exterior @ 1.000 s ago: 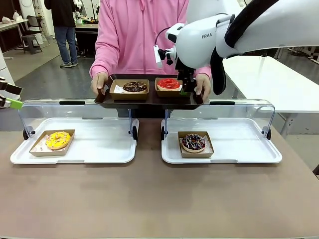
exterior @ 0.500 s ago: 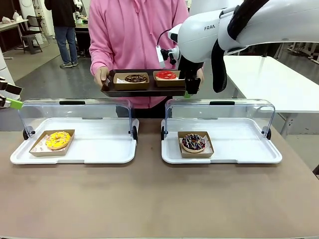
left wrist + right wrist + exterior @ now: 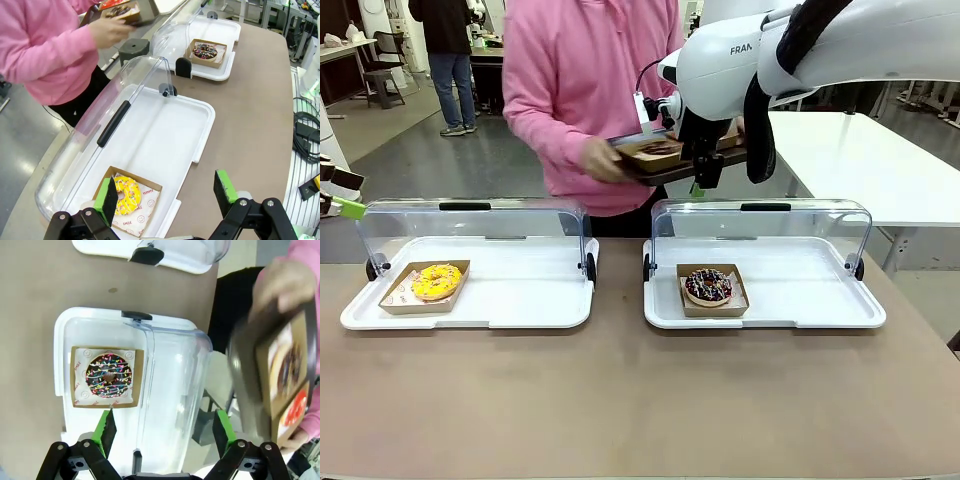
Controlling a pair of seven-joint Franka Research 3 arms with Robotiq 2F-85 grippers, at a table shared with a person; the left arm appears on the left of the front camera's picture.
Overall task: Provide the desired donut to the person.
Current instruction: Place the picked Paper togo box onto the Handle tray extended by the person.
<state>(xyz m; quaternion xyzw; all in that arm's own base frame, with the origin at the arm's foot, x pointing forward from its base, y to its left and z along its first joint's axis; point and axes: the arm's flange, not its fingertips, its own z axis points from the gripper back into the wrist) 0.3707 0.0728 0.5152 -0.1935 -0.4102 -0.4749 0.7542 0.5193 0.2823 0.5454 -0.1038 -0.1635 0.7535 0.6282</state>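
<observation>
Upper centre-right of front view, I see the right gripper (image 3: 162, 432) raised, jaws spread, empty. Behind it the person (image 3: 582, 85) holds a dark tray (image 3: 665, 167) carrying donuts (image 3: 289, 369). Left gripper (image 3: 167, 192) open above the yellow donut (image 3: 128, 195).

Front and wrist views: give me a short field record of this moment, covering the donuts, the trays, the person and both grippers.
left display tray: lid up, yellow donut in its box
right display tray: lid up, sprinkled chocolate donut in its box
person: holds a dark tray, tilted, with two boxed donuts
left gripper: open, empty, above the left display tray
right gripper: open, empty, above the right display tray
</observation>
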